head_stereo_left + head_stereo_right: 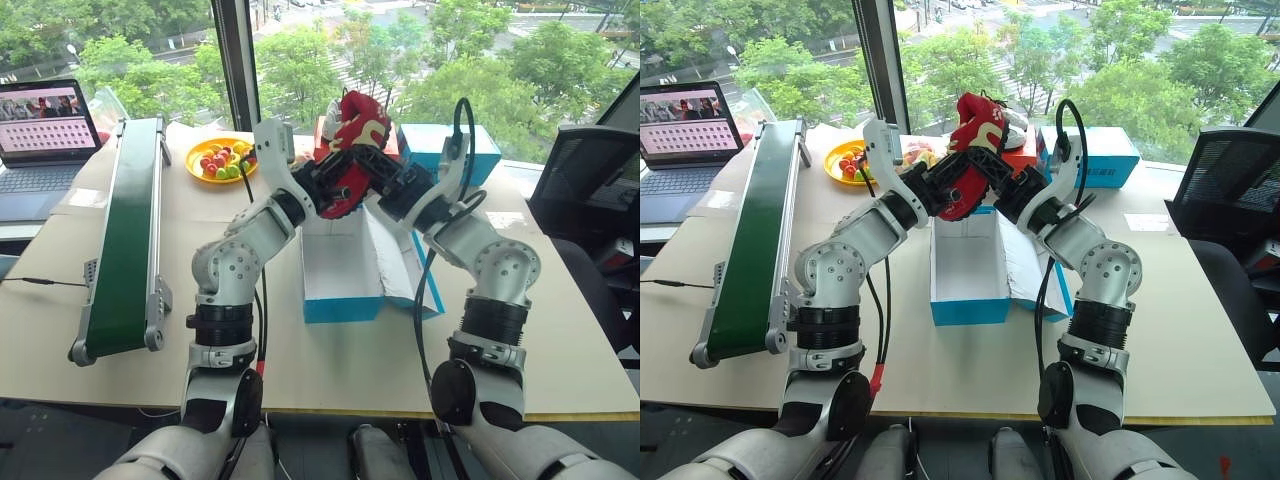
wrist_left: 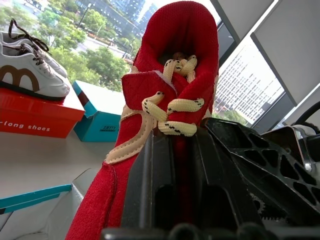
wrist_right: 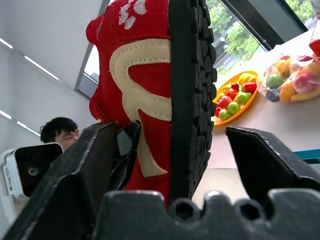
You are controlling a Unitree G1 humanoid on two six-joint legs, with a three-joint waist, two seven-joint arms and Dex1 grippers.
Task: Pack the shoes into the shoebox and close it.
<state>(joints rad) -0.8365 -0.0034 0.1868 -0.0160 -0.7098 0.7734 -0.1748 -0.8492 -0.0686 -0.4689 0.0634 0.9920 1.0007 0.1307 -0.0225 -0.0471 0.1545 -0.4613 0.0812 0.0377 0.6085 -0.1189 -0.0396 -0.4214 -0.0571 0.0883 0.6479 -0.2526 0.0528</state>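
Red shoe (image 1: 973,150) half behind claws

Daylight pours through a wide window (image 1: 420,50) past the jaws, with green trees outside and a dark frame post (image 1: 236,60) (it splits the glass). A pale tabletop (image 1: 300,350) spreads below the jaws. A black mesh chair (image 1: 590,190) stands to their right.

Both arms reach forward and angle inward, wrists raised; the left gripper (image 1: 335,185) has its jaws clamped, the right gripper (image 1: 372,178) beside it.
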